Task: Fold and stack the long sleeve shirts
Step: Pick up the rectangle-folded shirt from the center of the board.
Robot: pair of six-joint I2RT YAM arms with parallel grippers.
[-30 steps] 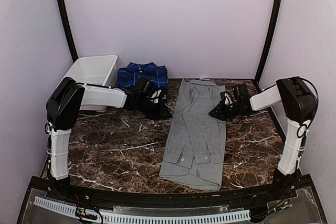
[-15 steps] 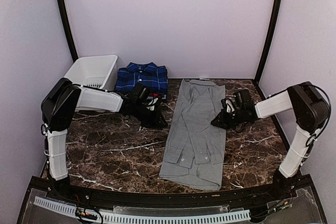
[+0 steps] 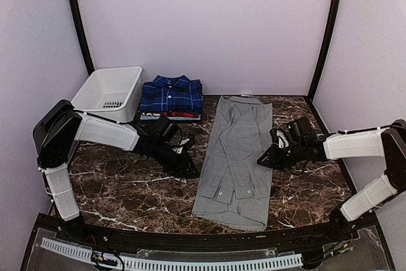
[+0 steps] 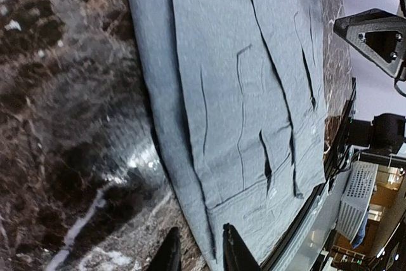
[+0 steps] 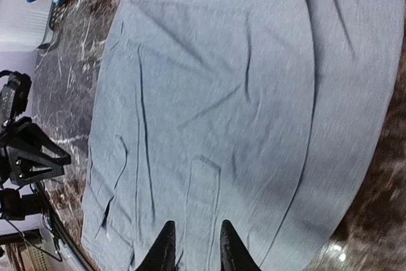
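Observation:
The light grey shirt [image 3: 236, 157] lies flat in a long narrow strip on the marble table, sleeves folded in, hem toward the near edge. It fills the left wrist view [image 4: 235, 93] and the right wrist view [image 5: 241, 112]. The folded dark blue plaid shirt [image 3: 171, 93] sits at the back on a shirt with red and white edges [image 3: 170, 115]. My left gripper [image 3: 190, 171] is open and empty, low at the grey shirt's left edge [image 4: 198, 255]. My right gripper [image 3: 261, 160] is open and empty over the shirt's right edge [image 5: 193, 252].
A white plastic basket [image 3: 109, 90] stands at the back left beside the stack. The dark marble table [image 3: 127, 185] shows bare left of the grey shirt. A black rail [image 3: 190, 239] runs along the near edge.
Both arms have reached forward, moving from the back of the table toward the near half of the grey shirt. The shirts have not moved.

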